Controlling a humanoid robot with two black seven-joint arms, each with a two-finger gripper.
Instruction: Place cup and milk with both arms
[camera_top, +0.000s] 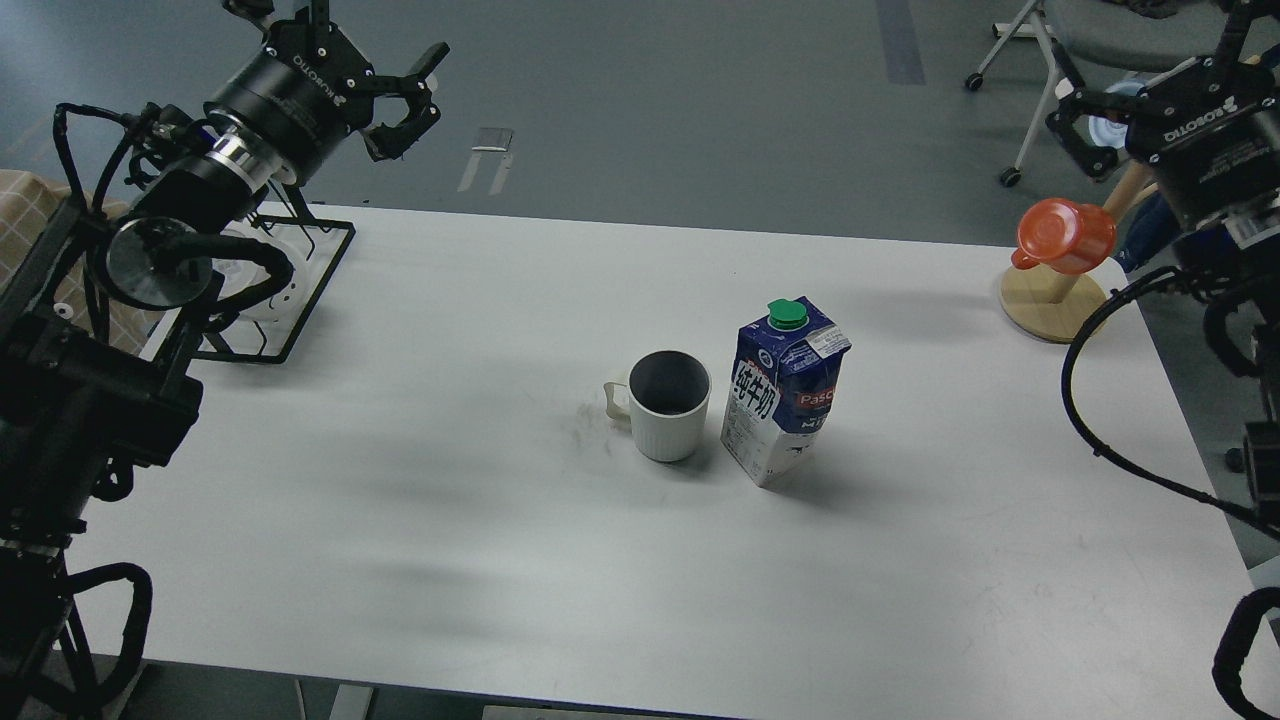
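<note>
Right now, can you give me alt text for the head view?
A ribbed cream cup and a blue-white milk carton stand upright side by side mid-table, untouched. The left tool hangs open, raised at far left; the right tool at far right, near an orange cup on a wooden stand.

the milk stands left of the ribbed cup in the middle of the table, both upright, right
Not quite. In the head view the milk stands right of the cup, not left. Both are upright in the middle of the table.

Our right gripper (1085, 125) hides part of the orange-red cup's wooden stand (1050, 300); our arms run off-frame.
</note>
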